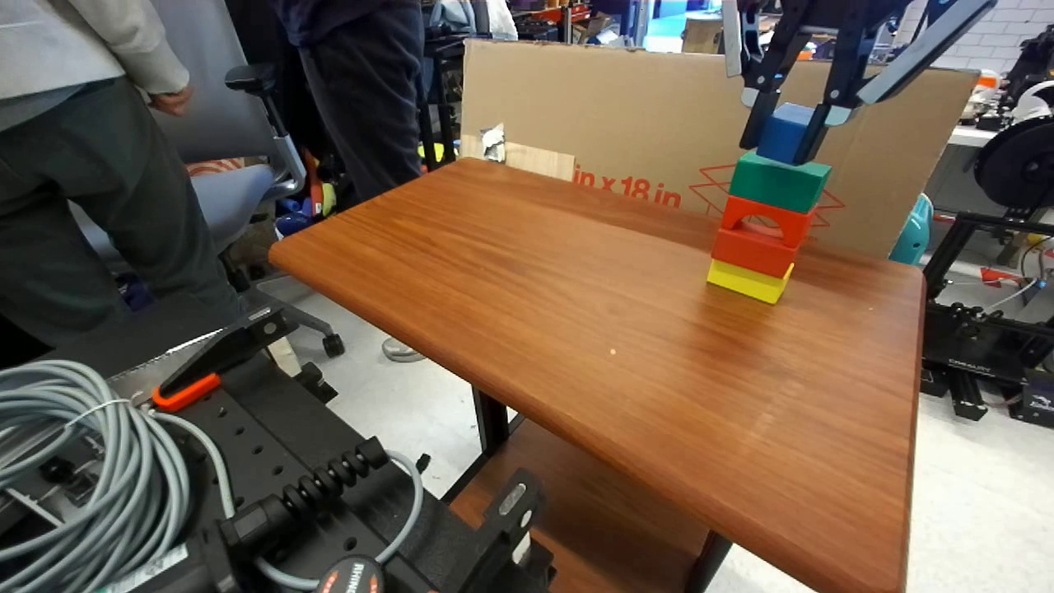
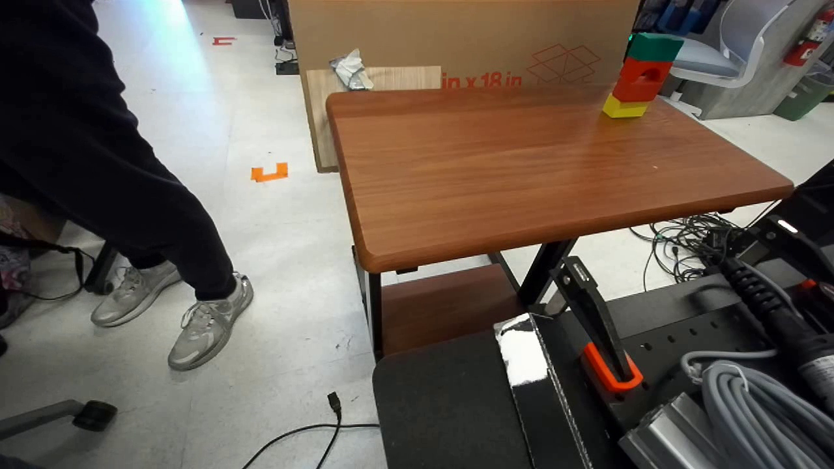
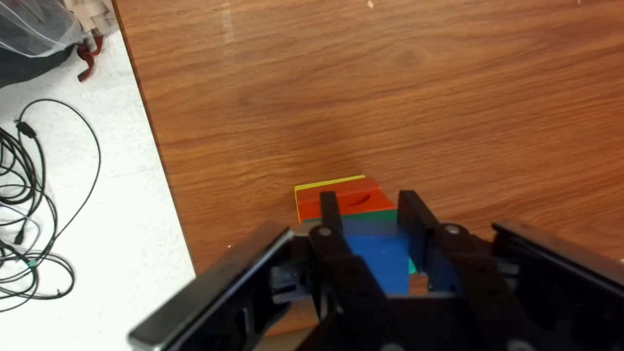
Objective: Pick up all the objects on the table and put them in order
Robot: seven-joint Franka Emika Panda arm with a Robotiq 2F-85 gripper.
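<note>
Coiled grey cable (image 1: 90,486) fills the lower left of an exterior view, lying on a black perforated plate (image 1: 309,428) beside a black clamp (image 1: 230,350) with an orange grip. Past it, the wooden desk (image 1: 560,272) spreads across the middle and right of the frame.

At upper right, a stack stands upright on the desk: a yellow block (image 1: 749,282) at the bottom, a red block (image 1: 751,252) on that, then a red arch (image 1: 767,207) with a rounded opening, and a green block (image 1: 774,183) above that. The gripper (image 1: 777,148) reaches down from the top edge at right, its two fingers clamped on the sides of a blue block (image 1: 785,134). The blue block rests on the green block.

In the wrist view the blue block sits between the fingers at lower centre, hiding much of the green block; edges of the red and yellow pieces show above it in the picture. Black cables (image 3: 25,129) lie on the pale floor (image 3: 131,219) at left.

A brown cardboard panel (image 1: 609,107) stands behind the desk in both exterior views.
</note>
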